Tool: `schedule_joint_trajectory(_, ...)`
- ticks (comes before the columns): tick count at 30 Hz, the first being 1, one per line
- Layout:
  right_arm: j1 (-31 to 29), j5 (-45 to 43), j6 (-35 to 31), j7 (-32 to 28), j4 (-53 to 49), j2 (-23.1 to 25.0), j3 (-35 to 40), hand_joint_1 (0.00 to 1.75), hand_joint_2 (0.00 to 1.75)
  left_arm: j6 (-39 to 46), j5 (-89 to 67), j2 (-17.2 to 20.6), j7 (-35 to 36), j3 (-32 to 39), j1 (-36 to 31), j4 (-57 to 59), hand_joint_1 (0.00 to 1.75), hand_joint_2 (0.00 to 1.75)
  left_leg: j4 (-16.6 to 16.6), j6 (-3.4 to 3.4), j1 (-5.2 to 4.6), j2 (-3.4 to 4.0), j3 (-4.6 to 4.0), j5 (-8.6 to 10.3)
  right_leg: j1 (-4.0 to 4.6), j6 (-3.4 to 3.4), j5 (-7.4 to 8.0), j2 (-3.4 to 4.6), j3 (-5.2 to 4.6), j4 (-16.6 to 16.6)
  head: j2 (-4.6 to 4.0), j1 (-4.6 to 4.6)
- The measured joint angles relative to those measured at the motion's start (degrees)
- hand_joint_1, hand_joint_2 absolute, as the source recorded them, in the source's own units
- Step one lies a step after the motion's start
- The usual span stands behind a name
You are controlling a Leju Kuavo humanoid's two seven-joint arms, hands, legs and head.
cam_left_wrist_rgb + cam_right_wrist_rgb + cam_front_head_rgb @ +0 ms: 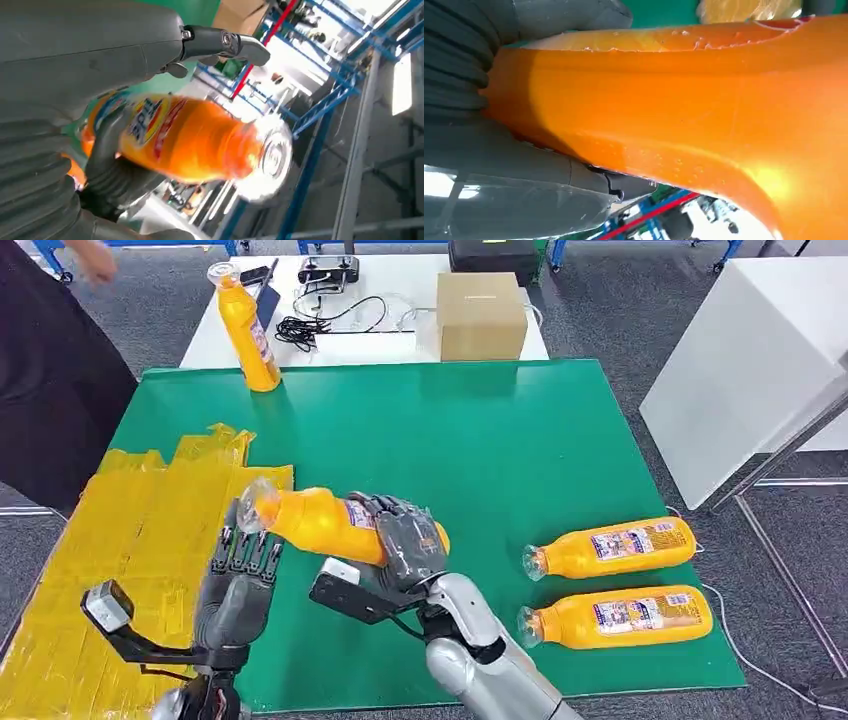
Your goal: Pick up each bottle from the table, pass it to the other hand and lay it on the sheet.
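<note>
A: Bottle (325,523)? Look?
B: Orange, clear cap, printed label; sideways above green table (480,430), beside yellow sheet (120,540).
A: Fingers?
B: Right hand (405,545) wrapped round base. Left hand (240,575) spread just under neck, holding nothing.

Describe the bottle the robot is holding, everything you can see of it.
The held bottle is orange, glossy plastic by its look, with a clear cap and a printed label of blue and red lettering. It is lifted off the green mat, lying nearly level, cap end toward the yellow sheet. The right hand grips its body. The left hand is open just under the neck; whether it touches cannot be told.
</note>
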Motion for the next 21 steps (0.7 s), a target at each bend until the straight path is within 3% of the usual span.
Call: schedule_joint_trajectory(21,-0.8,-4.0,3.0,0.2,0.5,1.8,6.9,1.75,1.75,0.2,-2.7,-0.2,-0.4,4.3,1.0,0.1,0.00,1.75,0.0,0.00,0.01,0.00,-0.01,0.00,-0.01,-0.01,-0.01,0.00,-0.03,0.0,0.00,0.00)
